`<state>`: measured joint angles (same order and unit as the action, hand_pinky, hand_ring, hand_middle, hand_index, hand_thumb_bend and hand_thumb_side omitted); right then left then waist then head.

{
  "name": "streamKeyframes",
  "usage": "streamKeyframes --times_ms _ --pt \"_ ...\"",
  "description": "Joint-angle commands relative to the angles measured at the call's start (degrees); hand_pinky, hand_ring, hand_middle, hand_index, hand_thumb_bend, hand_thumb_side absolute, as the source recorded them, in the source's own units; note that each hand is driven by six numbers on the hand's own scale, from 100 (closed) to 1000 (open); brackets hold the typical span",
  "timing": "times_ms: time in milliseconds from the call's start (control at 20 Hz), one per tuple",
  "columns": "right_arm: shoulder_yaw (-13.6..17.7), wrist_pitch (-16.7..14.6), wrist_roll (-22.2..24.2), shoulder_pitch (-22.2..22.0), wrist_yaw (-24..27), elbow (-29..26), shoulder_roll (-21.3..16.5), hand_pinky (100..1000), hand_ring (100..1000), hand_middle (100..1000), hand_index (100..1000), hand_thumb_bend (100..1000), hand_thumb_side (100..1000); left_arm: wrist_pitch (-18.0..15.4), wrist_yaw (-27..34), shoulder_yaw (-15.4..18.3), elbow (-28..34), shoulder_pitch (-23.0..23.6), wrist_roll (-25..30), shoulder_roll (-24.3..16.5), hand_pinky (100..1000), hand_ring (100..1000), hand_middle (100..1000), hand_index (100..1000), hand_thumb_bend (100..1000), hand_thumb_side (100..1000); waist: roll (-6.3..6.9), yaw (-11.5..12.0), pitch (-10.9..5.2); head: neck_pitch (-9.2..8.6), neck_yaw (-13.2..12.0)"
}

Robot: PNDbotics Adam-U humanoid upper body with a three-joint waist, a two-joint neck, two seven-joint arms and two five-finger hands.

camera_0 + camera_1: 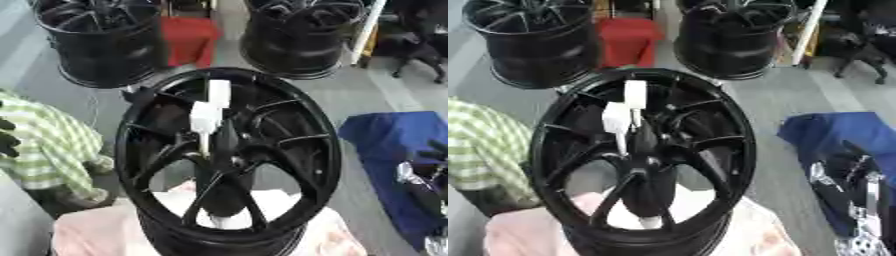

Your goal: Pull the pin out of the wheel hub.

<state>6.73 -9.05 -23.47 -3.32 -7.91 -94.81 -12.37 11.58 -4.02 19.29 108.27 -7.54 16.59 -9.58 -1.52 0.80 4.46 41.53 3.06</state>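
Observation:
A black spoked wheel hub (311, 150) stands tilted in the middle, its face turned up toward me. From its dark centre (226, 160) a white pin (206, 120) sticks up on a thin stem. A second white piece (219, 93) sits just above the pin. Neither hand is near the pin. My right hand (852, 159) rests open at the lower right, fingers up, over a blue cloth. A dark sliver of my left hand (7, 142) shows at the left edge.
The hub stands on a pink and white cloth (87, 232). Two more black wheels (96, 45) (297, 40) stand behind it with a red box (188, 37) between them. A blue cloth (394, 140) lies at the right on the grey floor.

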Motion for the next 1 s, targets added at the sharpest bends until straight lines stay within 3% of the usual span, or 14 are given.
streamKeyframes --times_ms 50,700,850,1000 --pt "0.5 0.0 -0.1 0.3 -0.2 -0.9 -0.7 562 533 623 809 258 203 -0.2 -0.1 -0.1 1.3 -0.2 0.3 -0.4 441 485 518 803 100 490 0.04 0.0 -0.59 -0.19 0.0" --pt "0.4 0.0 0.0 0.3 -0.2 -0.9 -0.8 562 533 622 809 261 203 -0.7 -0.2 -0.5 1.6 -0.6 0.9 -1.3 435 487 519 801 100 481 0.06 -0.2 -0.63 -0.15 0.0" --pt "0.3 0.0 0.2 0.4 -0.2 -0.8 -0.9 562 533 621 809 262 204 -3.5 0.5 -2.4 1.6 -2.6 2.1 -6.3 431 488 524 806 106 452 0.26 -0.5 -0.79 0.03 0.0" --pt "0.2 0.1 0.3 0.3 -0.3 -0.7 -1.1 562 533 621 809 262 205 -9.1 2.0 -5.4 0.1 -6.4 3.3 -14.0 429 491 530 811 141 437 0.58 -0.7 -1.05 0.26 -0.2"
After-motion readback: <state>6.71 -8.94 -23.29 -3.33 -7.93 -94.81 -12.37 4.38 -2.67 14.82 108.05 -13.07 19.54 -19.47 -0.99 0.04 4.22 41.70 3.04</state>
